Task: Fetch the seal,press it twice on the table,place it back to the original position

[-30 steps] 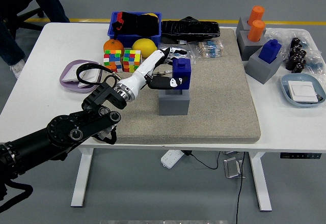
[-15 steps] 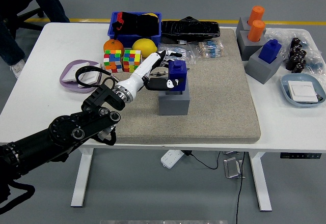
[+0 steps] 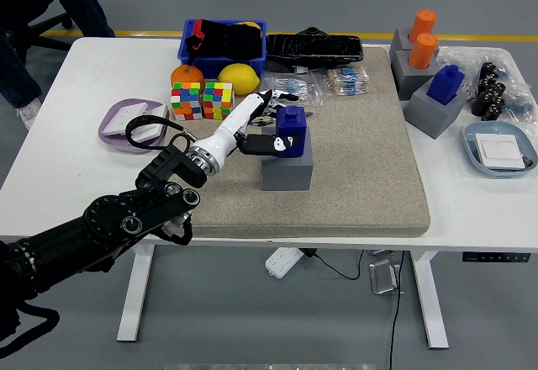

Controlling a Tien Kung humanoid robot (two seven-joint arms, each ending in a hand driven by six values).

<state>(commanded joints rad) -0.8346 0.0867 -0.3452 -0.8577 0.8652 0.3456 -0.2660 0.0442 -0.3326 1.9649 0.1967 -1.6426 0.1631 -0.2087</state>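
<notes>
The desk carries a large grey mat across its middle, with clutter along the far edge and toward the right edge. Near the middle of the mat stands the grey holder block, and the blue seal is at its top, not yet seated in it. The left hand is at the seal from the left, with the thumb across its near face and the white fingers reaching behind it. You cannot tell from this view whether the hand is clamped on the seal or only touching it. The right hand is not visible.

Treat the following as risks:

1. If the grip is still firm when you withdraw, the seal may lift out or drag the holder block sideways across the mat.
2. If the seal is not fully seated, releasing it may leave it tilted, and it can topple onto the mat.
3. Pulling the hand back toward the near-left corner may sweep the two puzzle cubes, the orange or the lemon, which lie just behind the forearm.
4. The plastic-wrapped packets just beyond the fingers may snag.
</notes>
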